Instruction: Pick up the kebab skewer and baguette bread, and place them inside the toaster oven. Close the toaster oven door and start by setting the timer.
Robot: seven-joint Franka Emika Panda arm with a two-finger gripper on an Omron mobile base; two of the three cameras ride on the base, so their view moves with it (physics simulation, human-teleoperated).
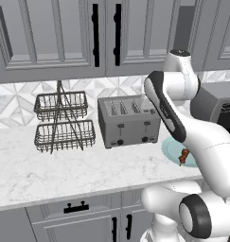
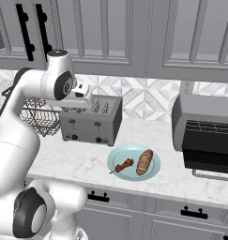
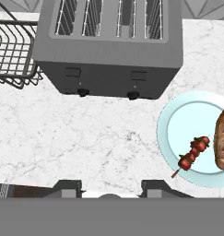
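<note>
the kebab skewer [image 2: 124, 165] lies on a pale teal plate [image 2: 155, 174] near the front edge of the marble table [image 2: 78, 161], with the baguette bread [image 2: 144, 162] just beside it on the same plate, to its right from where i stand. the two are apart, not touching. the toaster oven [image 2: 207, 136] sits further right along the table, its door [image 2: 210, 174] already dropped open with the wire rack showing.

the arm's hand hangs high over the table in front of the four-slot toaster [image 2: 92, 123], and the fingers [image 3: 69, 188] just poke into the bottom of the hand view. there's a gap between the two tips and nothing in it, so they stand partly spread and empty.

the skewer looks a light, stiff little thing: a thin stick with small red and dark chunks [image 3: 194, 152] strung along it. i'd guess the bare stick end is too slim to pinch well, so closing across the chunks in the middle seems the safer hold, with the fingers set crosswise to the stick. it lies flat on the plate, so they would have to come down very close to the glaze, and it may slide.

the baguette seems rigid and crusty, ridged enough to grip, and light. taking it across its narrow width near the middle should keep it from tipping.
</note>
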